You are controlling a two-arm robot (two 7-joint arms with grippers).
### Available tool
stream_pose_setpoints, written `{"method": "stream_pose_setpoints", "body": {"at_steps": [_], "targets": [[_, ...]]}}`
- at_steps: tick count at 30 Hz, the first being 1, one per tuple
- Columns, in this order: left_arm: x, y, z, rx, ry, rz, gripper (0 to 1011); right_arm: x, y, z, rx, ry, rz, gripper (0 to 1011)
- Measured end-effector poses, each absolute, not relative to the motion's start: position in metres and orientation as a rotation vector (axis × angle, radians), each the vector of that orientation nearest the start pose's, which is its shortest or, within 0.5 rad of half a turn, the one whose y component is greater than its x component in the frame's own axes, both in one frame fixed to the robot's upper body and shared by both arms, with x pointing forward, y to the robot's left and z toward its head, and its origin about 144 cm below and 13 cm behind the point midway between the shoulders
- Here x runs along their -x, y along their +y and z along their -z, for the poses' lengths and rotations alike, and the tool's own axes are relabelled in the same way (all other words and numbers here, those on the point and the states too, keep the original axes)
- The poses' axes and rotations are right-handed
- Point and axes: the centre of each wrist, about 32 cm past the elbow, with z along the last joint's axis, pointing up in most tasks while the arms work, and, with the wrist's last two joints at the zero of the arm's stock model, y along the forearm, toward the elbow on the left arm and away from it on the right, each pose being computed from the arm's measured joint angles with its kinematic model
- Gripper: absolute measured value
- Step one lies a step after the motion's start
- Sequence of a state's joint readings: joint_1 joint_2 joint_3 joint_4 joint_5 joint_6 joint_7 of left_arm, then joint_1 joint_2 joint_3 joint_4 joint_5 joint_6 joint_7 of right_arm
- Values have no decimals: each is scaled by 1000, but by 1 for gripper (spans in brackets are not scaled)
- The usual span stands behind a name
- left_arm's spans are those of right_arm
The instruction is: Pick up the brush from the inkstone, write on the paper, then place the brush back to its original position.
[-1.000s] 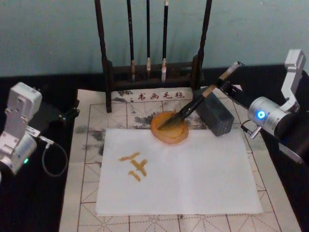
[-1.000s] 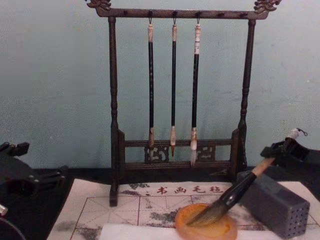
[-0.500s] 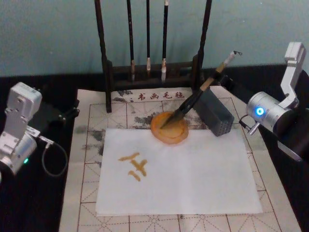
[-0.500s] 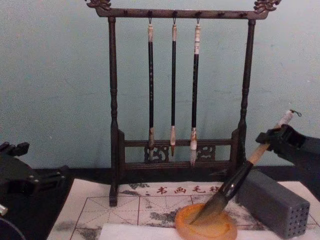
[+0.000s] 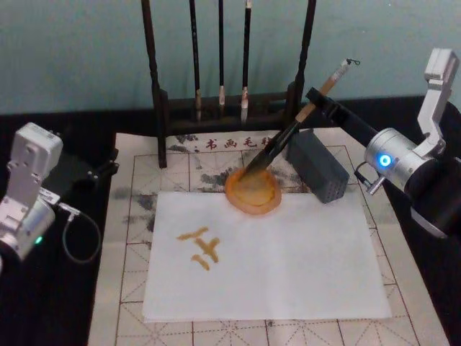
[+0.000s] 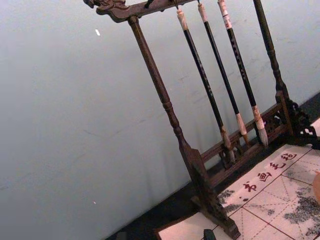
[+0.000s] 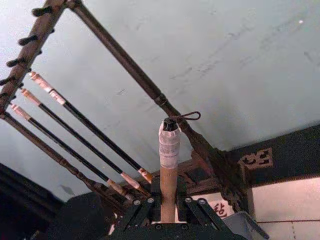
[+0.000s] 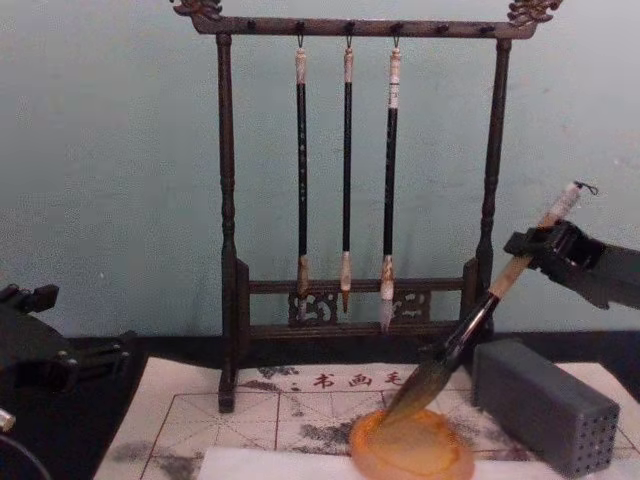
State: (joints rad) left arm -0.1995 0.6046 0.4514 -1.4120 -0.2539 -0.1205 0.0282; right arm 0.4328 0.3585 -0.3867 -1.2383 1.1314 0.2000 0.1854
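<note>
Clamping the thick tan-shafted calligraphy brush [image 5: 287, 135] tight, the right gripper [image 5: 315, 99] has it slanted, bristles down-left at the round orange inkstone [image 5: 253, 195]; left gripper [image 5: 104, 169] sits parked left.

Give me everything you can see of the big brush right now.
The brush is thick: tan wooden shaft, black lower section, dark bristles, white-wrapped end with a small loop. It tilts steeply, tip down over the far rim of the orange inkstone; contact there is unclear. The right gripper is shut on its upper shaft.
</note>
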Motion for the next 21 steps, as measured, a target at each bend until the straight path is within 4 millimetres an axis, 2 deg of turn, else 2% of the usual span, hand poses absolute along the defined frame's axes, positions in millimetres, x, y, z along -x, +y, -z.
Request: {"method": "stream_pose_setpoints", "body": {"at_steps": [21], "targets": [[-489, 310, -1140, -304, -285, -1248, 1001, -567, -250, -1177, -273, 604, 1109, 198]]}}
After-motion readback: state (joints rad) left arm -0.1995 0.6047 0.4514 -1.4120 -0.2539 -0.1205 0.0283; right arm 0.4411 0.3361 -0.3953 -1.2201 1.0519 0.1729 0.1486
